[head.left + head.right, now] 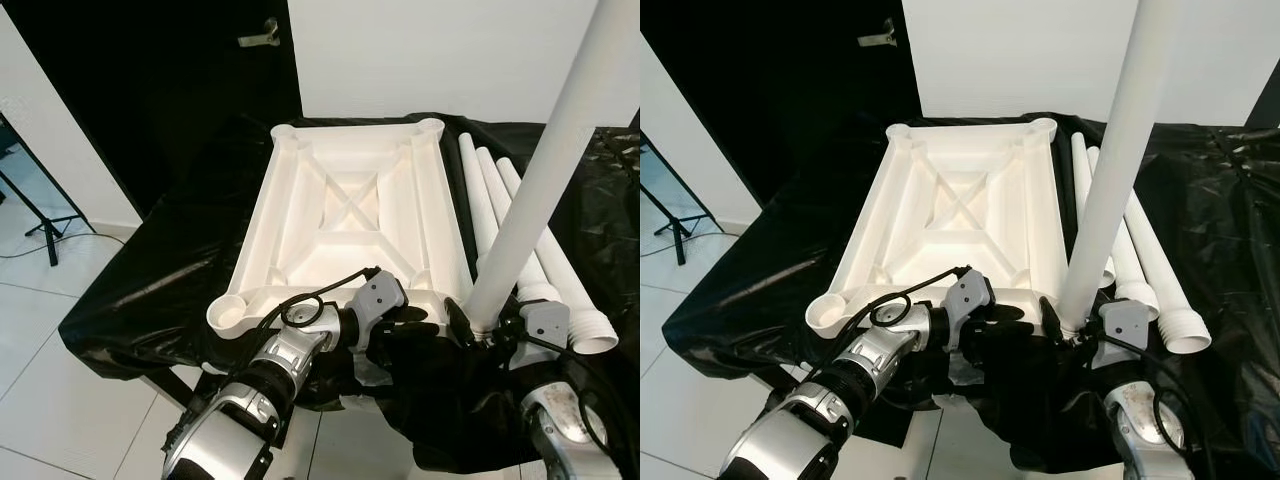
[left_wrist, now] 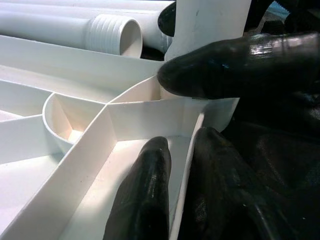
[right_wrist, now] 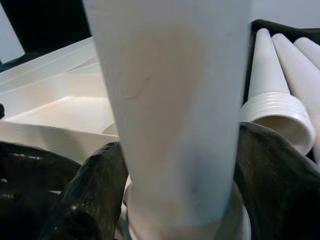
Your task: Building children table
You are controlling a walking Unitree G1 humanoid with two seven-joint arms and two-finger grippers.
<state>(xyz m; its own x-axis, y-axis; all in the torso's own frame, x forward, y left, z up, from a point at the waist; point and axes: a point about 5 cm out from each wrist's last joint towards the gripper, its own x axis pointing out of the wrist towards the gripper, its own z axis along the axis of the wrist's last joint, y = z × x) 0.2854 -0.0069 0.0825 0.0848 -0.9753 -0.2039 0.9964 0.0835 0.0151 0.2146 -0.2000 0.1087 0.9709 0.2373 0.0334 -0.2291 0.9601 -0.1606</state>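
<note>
A white plastic table top (image 1: 350,200) lies upside down on a black sheet, its ribs and corner sockets facing up. My right gripper (image 1: 485,330) is shut on a white table leg (image 1: 540,170), its black fingers (image 3: 95,190) on both sides of the tube. The leg stands nearly upright with its lower end at the near right corner socket. My left gripper (image 1: 420,322) is shut on the table top's near rim right beside that corner, one finger (image 2: 145,195) inside the rim wall (image 2: 150,107) and the other outside. The near left socket (image 1: 232,312) holds nothing.
Three more white legs (image 1: 500,200) with threaded ends (image 1: 590,335) lie side by side to the right of the table top. The black sheet (image 1: 150,270) drapes over the support's edges. Tiled floor and a tripod foot (image 1: 40,225) are at the left, a dark door (image 1: 262,32) behind.
</note>
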